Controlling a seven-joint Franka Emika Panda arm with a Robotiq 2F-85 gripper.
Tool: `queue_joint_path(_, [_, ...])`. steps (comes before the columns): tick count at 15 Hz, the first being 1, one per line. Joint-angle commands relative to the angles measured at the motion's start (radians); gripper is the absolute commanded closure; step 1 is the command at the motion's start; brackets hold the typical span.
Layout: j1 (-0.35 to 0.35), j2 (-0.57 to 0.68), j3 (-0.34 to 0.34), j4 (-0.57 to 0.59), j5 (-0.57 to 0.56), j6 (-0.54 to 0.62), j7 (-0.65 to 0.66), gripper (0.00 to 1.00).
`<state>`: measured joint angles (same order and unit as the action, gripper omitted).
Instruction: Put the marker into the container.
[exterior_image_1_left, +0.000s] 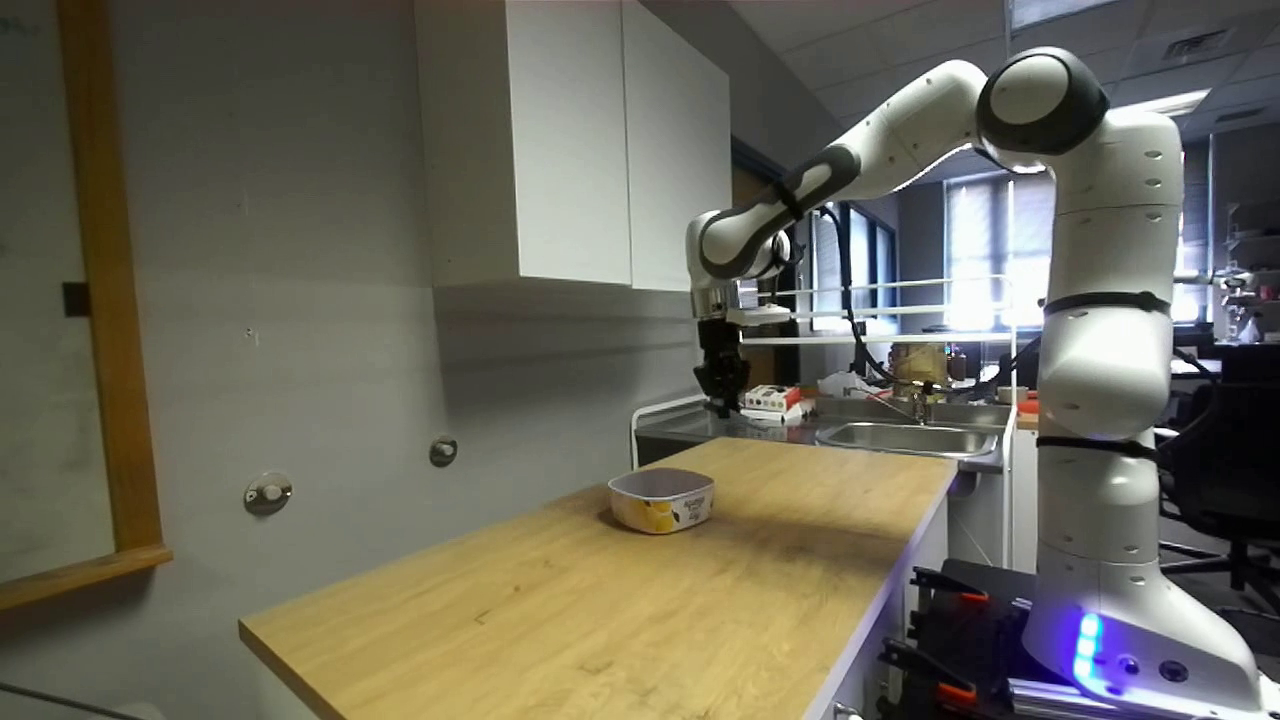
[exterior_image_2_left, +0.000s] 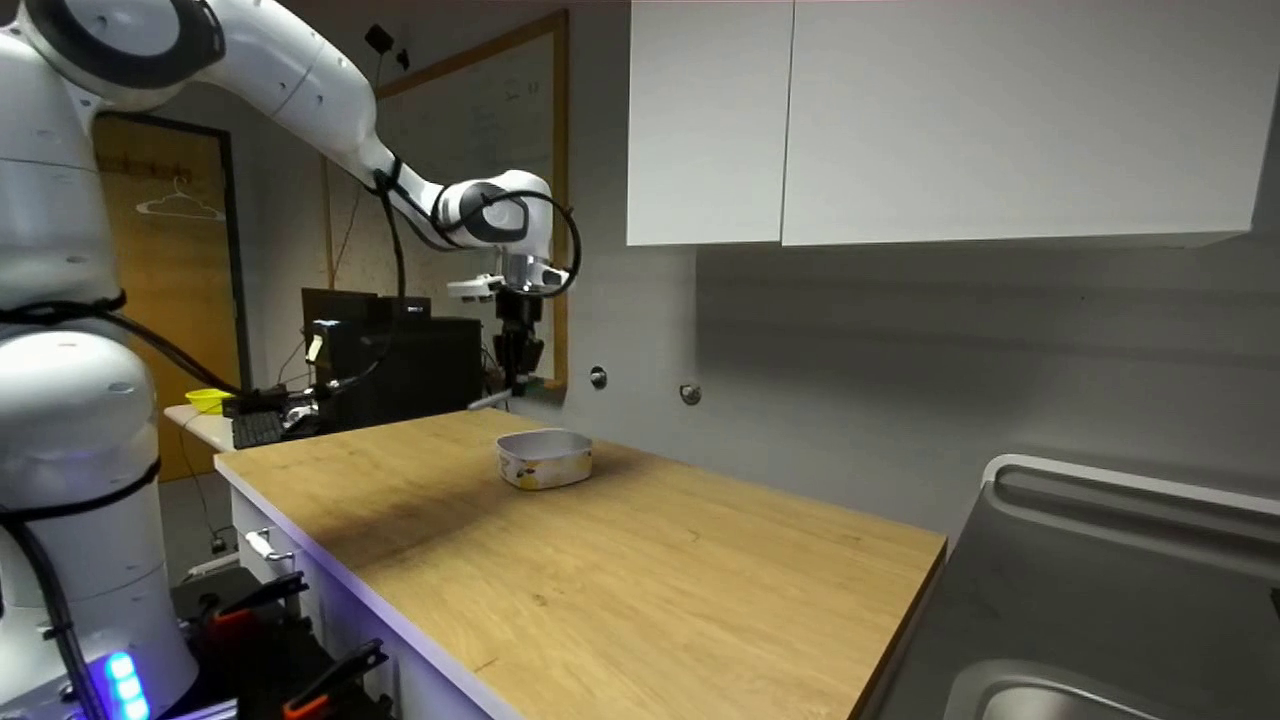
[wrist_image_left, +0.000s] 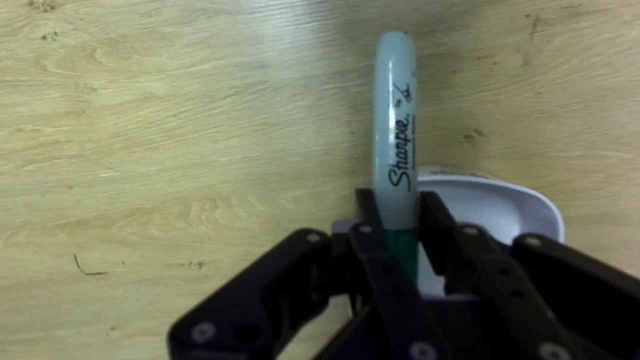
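The marker (wrist_image_left: 395, 130) has a pale grey barrel with black lettering and a green cap end. In the wrist view my gripper (wrist_image_left: 397, 206) is shut on it near the cap, and the barrel points away from the fingers. The marker also shows as a short pale stick in an exterior view (exterior_image_2_left: 490, 400). The gripper hangs well above the table in both exterior views (exterior_image_1_left: 723, 406) (exterior_image_2_left: 518, 384). The container (exterior_image_1_left: 655, 514) is a whitish bowl with yellow print, standing upright on the table (exterior_image_2_left: 545, 474). In the wrist view the container (wrist_image_left: 482, 202) lies below the fingers, partly hidden by them.
The wooden tabletop (exterior_image_1_left: 560, 610) carries the container. White wall cabinets (exterior_image_2_left: 930, 120) hang above it along the wall. A metal sink (exterior_image_1_left: 910, 438) and a small box (exterior_image_1_left: 772, 398) are past the table's end. Black clamps (exterior_image_1_left: 940, 670) sit by the arm's base.
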<state>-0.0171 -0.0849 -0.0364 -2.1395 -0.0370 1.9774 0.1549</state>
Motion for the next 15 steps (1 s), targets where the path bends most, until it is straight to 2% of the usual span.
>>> queue_joint_path(1, [0.034, -0.012, 0.059, 0.048, -0.012, -0.005, 0.100, 0.91])
queue_joint_path(7, [0.085, 0.140, 0.129, 0.162, -0.060, 0.039, 0.211, 0.92])
queue_joint_path(15, [0.116, 0.395, 0.092, 0.371, -0.126, 0.025, 0.206, 0.92])
